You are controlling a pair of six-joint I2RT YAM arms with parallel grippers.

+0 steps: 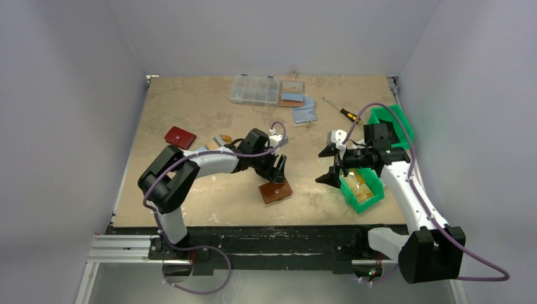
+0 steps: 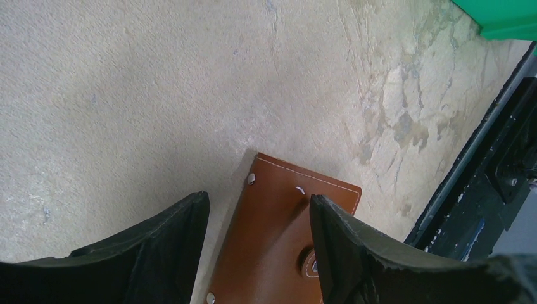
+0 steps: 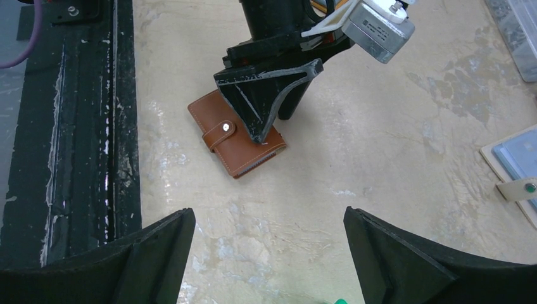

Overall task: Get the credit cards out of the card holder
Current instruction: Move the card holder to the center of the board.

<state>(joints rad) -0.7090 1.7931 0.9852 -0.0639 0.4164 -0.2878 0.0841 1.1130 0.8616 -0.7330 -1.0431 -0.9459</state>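
Note:
The brown leather card holder (image 1: 275,191) lies shut on the table near the front edge, its snap tab (image 3: 221,130) fastened. It also shows in the left wrist view (image 2: 278,234) and the right wrist view (image 3: 235,142). My left gripper (image 1: 277,170) is open and empty just above it. One finger (image 2: 354,247) is over the cover and the other (image 2: 158,253) is over bare table beside its edge. My right gripper (image 1: 330,166) is open and empty, to the right of the holder (image 3: 269,218). Small gold and grey flat cards (image 1: 221,140) lie behind the left arm.
A dark red wallet (image 1: 180,137) lies at the left. A clear organiser box (image 1: 254,89), a brown holder with a blue card (image 1: 292,93), a light blue holder (image 1: 304,113) and a screwdriver (image 1: 339,110) are at the back. Green bins (image 1: 361,185) stand under the right arm.

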